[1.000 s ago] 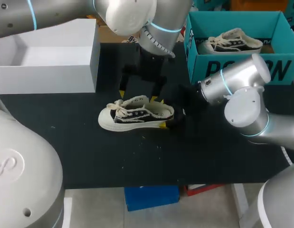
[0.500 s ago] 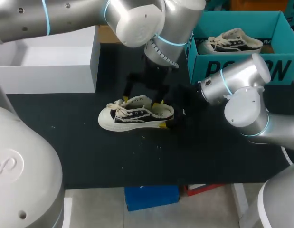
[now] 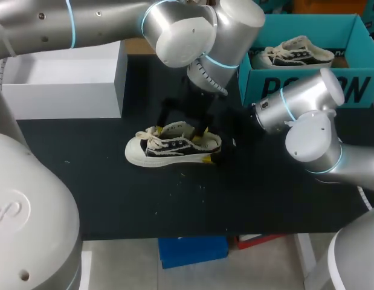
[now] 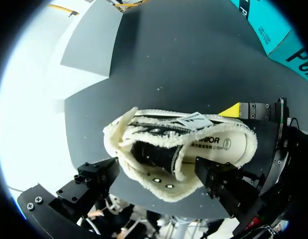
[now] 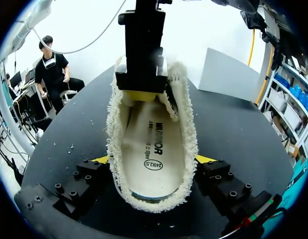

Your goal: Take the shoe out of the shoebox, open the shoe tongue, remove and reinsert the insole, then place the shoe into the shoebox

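Right gripper (image 3: 206, 145) straddles the heel of the shoe (image 3: 168, 148) just left of the frame's centre in the head view, with one yellow tip on each side of the heel. The shoe stands on its sole on the black table (image 3: 114, 199), toe toward the left edge and heel toward the right. The right arm enters from the right edge. The left arm sweeps in from the upper left, and the left gripper (image 3: 185, 121) hangs directly over the shoe's opening. It is dark against the dark table, so its fingers are hard to make out here. A teal shoebox (image 3: 259, 84) in the upper right holds a second shoe (image 3: 292, 53). An open white box (image 3: 60, 90) sits in the upper left.

From the left wrist, the left gripper's own black fingers (image 4: 96, 179) are spread wide along the length of the shoe below them. One is beside the laced front half and the other beside the heel half. I cannot tell whether either touches it. The shoe's fleecy collar gapes open, and the pale insole (image 4: 228, 144) shows inside the heel half.

From the right wrist, the right gripper's yellow fingertips (image 5: 105, 159) press on the fleecy collar from both sides of the heel, clamping the shoe between them. The insole lies flat inside. Ahead of the gripper, a finger of the left gripper comes down into the opening, its yellow tip at the front of the insole.
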Motion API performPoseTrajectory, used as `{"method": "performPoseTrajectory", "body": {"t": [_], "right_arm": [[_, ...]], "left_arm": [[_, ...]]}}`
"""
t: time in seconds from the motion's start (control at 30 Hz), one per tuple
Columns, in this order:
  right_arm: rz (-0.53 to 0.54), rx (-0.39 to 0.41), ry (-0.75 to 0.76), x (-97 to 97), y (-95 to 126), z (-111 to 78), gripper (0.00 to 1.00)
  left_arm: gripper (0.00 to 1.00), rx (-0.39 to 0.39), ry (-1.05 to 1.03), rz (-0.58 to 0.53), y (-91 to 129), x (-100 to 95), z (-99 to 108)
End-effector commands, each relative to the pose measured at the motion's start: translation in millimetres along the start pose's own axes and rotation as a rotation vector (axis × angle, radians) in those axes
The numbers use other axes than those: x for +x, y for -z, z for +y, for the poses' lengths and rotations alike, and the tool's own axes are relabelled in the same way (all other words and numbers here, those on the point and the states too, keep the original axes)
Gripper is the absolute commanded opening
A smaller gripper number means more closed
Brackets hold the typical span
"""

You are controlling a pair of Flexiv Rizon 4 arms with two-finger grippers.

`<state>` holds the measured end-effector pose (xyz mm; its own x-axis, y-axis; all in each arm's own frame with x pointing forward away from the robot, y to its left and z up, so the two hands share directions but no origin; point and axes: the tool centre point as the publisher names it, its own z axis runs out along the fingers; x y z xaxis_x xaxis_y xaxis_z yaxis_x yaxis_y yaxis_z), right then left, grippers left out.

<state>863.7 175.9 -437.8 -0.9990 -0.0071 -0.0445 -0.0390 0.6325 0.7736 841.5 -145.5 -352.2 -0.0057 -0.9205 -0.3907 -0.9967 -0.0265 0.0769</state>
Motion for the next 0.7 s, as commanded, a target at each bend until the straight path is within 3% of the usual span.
{"method": "performPoseTrajectory", "body": {"t": [0.03,0.33,0.37,0.4,0.53,0.57,0.7], "right_arm": [[-0.002,0.001,-0.001,0.1,-1.8,0.5,0.0],[-0.002,0.001,-0.001,0.1,-1.8,0.5,0.0],[-0.002,0.001,-0.001,0.1,-1.8,0.5,0.0],[-0.002,0.001,-0.001,0.1,-1.8,0.5,0.0],[-0.002,0.001,-0.001,0.1,-1.8,0.5,0.0],[-0.002,0.001,-0.001,0.1,-1.8,0.5,0.0],[-0.002,0.001,-0.001,0.1,-1.8,0.5,0.0]], "left_arm": [[1.0,-0.012,-0.002,-0.018,-5.9,5.9,-4.8],[1.0,-0.028,-0.007,-0.045,-15.6,4.0,-6.9],[0.92,-0.03,-0.012,-0.049,-16.6,3.6,-6.7],[0.74,-0.031,-0.015,-0.055,-17.4,3.3,-6.4],[0.3,-0.038,-0.02,-0.064,-20.0,2.3,-6.6],[0.03,-0.04,-0.021,-0.066,-20.2,1.9,-6.9],[0.0,-0.039,-0.029,-0.069,-20.0,0.9,-7.3]]}}
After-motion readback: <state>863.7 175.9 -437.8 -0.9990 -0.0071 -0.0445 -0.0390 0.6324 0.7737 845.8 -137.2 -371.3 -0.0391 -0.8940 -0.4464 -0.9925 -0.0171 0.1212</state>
